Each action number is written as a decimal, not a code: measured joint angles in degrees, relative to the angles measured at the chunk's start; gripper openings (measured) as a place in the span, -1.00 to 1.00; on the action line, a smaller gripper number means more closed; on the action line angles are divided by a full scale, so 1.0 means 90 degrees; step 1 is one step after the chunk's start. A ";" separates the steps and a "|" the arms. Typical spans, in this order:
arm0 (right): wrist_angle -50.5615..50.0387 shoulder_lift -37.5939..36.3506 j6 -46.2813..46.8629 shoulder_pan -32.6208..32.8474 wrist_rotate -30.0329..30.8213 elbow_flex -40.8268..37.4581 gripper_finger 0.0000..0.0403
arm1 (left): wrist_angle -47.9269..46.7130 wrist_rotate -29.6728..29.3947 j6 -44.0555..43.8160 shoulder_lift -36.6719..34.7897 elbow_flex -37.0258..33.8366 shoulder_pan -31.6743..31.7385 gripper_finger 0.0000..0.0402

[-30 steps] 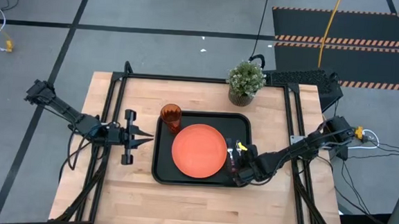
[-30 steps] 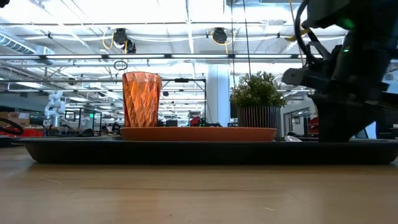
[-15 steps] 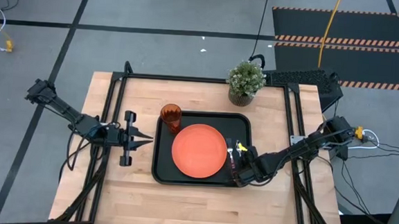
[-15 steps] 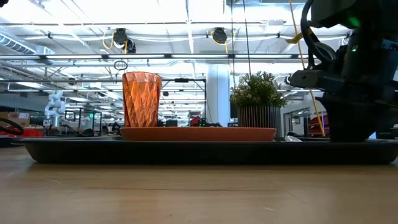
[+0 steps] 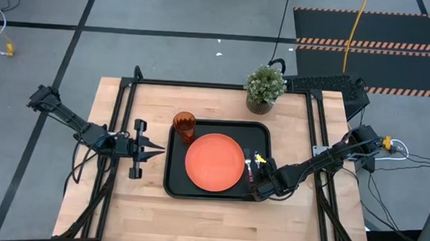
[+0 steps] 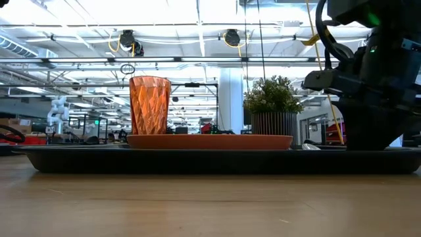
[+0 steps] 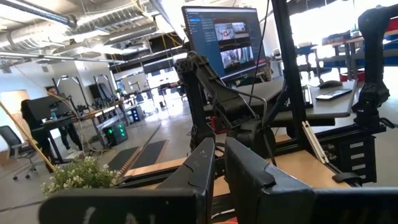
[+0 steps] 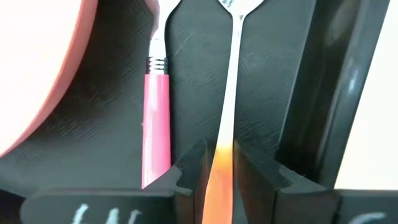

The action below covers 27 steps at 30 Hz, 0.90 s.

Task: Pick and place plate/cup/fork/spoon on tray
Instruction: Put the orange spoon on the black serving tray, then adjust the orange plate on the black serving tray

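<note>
Spoon (image 8: 226, 112) is the last piece I am setting down: my right gripper (image 8: 219, 163) has its two fingers pinched on the orange handle, low over the right-hand strip of the tray (image 5: 174, 184), with the metal bowl end pointing away from the wrist. I am holding it parallel to the fork (image 8: 156, 93), which already lies on the tray floor just beside the plate (image 5: 215, 161), so the two pieces of cutlery end up side by side between the plate and the tray's right rim rather than crossed or propped on the plate's edge. Whether the spoon is resting on the tray or just above it I cannot tell. The cup (image 5: 184, 125) stands upright in the tray's far left corner, close by the plate, out of the cutlery's way. The potted plant (image 5: 265, 87) sits off the tray, behind it. My left gripper (image 5: 154, 153) waits left of the tray, closed on nothing. I judge the job nearly done; what remains is to let go cleanly.
</note>
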 joint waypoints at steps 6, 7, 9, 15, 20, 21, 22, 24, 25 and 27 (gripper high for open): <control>0.0018 0.0000 -0.0004 0.0000 0.0002 0.0000 -0.64 | 0.0000 0.0000 -0.0002 0.0000 0.0000 0.0000 -0.79; 0.0018 0.0000 -0.0007 -0.0002 0.0002 0.0000 -0.64 | 0.0002 0.0000 -0.0002 0.0000 0.0000 0.0000 -0.79; 0.0015 0.0002 -0.0009 -0.0002 0.0005 0.0000 -0.64 | 0.0002 0.0000 -0.0002 0.0000 0.0000 0.0000 -0.79; -0.0043 0.0002 -0.0133 -0.0002 0.0105 0.0000 -0.64 | 0.0002 0.0000 -0.0005 0.0000 0.0000 0.0000 -0.79; 0.0000 -0.0275 -0.0407 -0.0012 0.0678 0.0000 -0.64 | 0.0001 -0.0002 -0.0006 0.0000 0.0000 0.0000 -0.79; 0.0066 -0.0326 -0.0487 -0.0012 0.0870 0.0001 -0.64 | 0.0002 -0.0002 -0.0006 0.0000 0.0000 0.0000 -0.79; 0.0139 -0.0371 -0.0557 -0.0015 0.1028 0.0002 -0.64 | 0.0002 -0.0002 -0.0005 0.0000 0.0000 0.0000 -0.79; 0.0308 -0.0398 -0.0716 -0.0017 0.1180 0.0002 -0.64 | 0.0002 -0.0002 -0.0005 0.0000 0.0000 0.0000 -0.79; 0.0369 -0.0398 -0.0794 -0.0017 0.1185 0.0002 -0.64 | 0.0002 -0.0002 -0.0007 0.0000 0.0000 0.0000 -0.79; 0.0437 -0.0391 -0.0892 -0.0017 0.1164 0.0002 -0.64 | 0.0005 -0.0002 -0.0007 0.0000 0.0000 0.0000 -0.79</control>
